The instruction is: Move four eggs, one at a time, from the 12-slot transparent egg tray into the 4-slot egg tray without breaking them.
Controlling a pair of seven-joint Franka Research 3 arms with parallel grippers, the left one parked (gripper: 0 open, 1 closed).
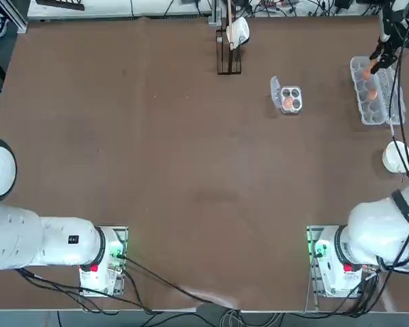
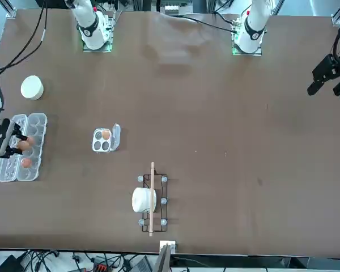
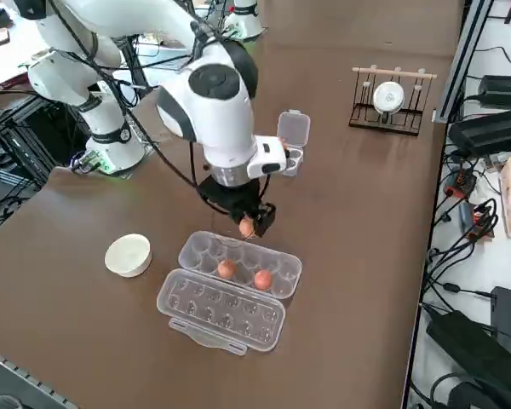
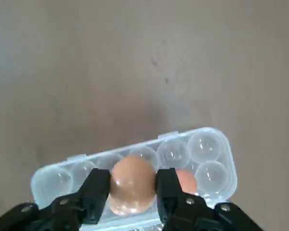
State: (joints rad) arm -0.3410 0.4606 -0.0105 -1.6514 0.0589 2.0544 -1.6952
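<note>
Right gripper (image 4: 133, 188) is nearest the wrist camera: black fingers (image 4: 97, 192) clamped on the held egg (image 4: 133, 187), one pad on each side of its widest part. It hangs lifted above the 12-slot transparent egg tray (image 3: 238, 281), clear of the cups.

Two more eggs sit in that carton's cups: one (image 3: 227, 269) and another (image 3: 262, 279) in the same row with an empty cup between them; hinged lid lies open flat beside it. 4-slot egg tray (image 1: 289, 99) is well apart on the brown table (image 1: 157, 170), with one egg (image 1: 287, 102) already in a cup and three cups free. So I'd judge this is the second transfer.

Handling: egg is light, rigid, brittle, smooth matte orange-brown shell, oval so it can roll or slip in the pads. Grip across the belly looks right; keep squeeze minimal. Both trays are thin clear moulded plastic, light, likely to shift if bumped. Set down straight into a round cup, no drop.

White bowl (image 1: 397, 156) near the carton, out of the way.
</note>
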